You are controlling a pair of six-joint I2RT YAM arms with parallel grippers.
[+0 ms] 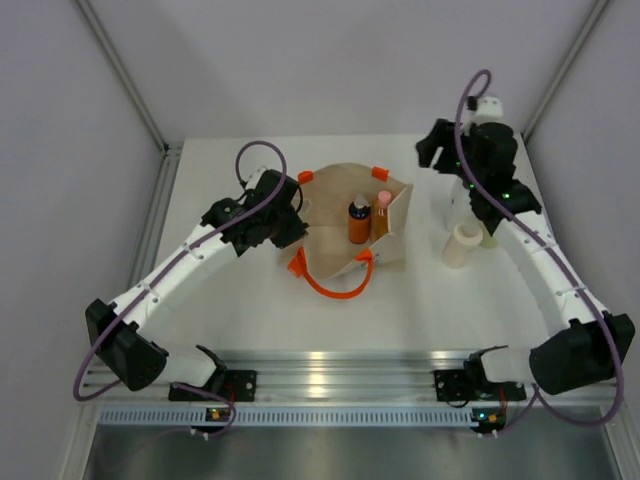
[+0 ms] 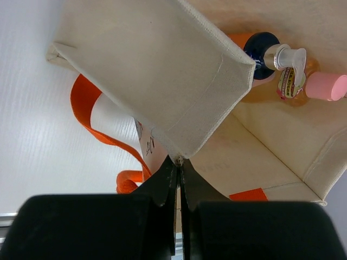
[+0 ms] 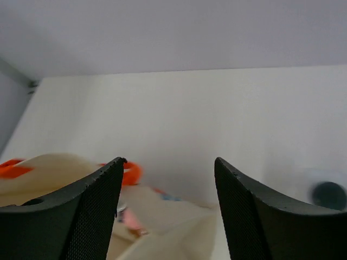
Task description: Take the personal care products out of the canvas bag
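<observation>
The canvas bag [image 1: 335,215] stands open mid-table, its orange handles [image 1: 335,285] spilling forward. Inside it stand the orange bottle with dark cap [image 1: 358,222] and the slim amber bottle with pink cap [image 1: 382,212]; both also show in the left wrist view [image 2: 259,50] [image 2: 325,86]. My left gripper [image 1: 297,218] is shut on the bag's left rim [image 2: 179,158]. My right gripper [image 1: 432,152] is open and empty, raised right of the bag [image 3: 169,161]. The cream cylinder [image 1: 462,245], the white bottle [image 1: 458,205] and the pale yellow-green bottle [image 1: 490,238] stand on the table, partly behind the right arm.
The white walls meet the table [image 1: 250,310] at the back and sides. A metal rail [image 1: 350,385] runs along the near edge by the arm bases. The white bottle's dark cap [image 3: 328,195] shows blurred at the lower right of the right wrist view.
</observation>
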